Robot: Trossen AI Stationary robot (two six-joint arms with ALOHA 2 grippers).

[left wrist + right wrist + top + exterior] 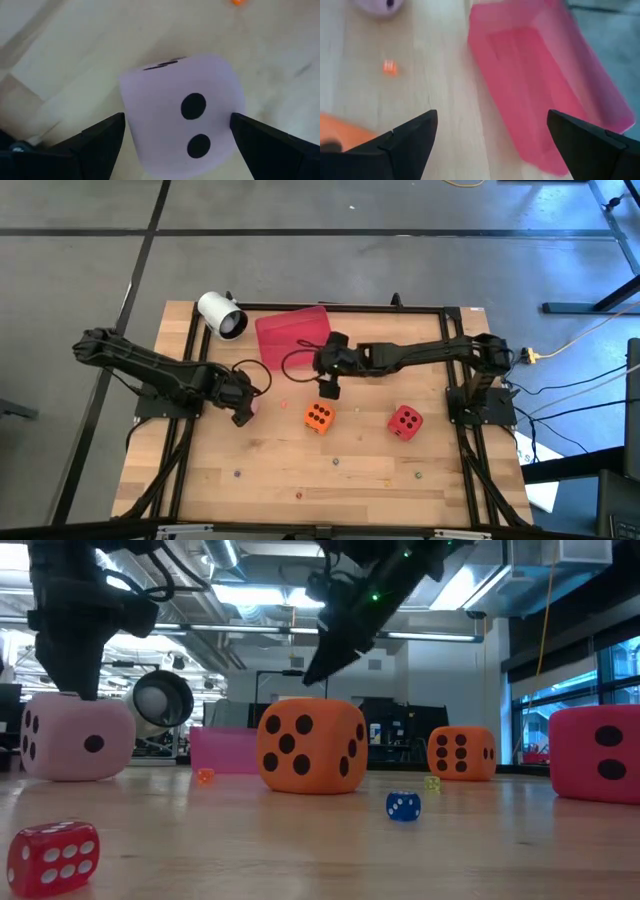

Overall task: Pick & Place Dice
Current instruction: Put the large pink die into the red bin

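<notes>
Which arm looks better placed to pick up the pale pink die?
The left one. Its gripper already has open jaws just above the pink die, while the right gripper hangs near the tray.

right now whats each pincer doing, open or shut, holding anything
Left pincer: open, just above the pale pink die, not clamped.
Right pincer: open, empty, above the table near the pink tray.

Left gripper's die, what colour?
Pale pink die with dark pips, below the open fingers of the left gripper. Left wrist view shows it best.
</notes>
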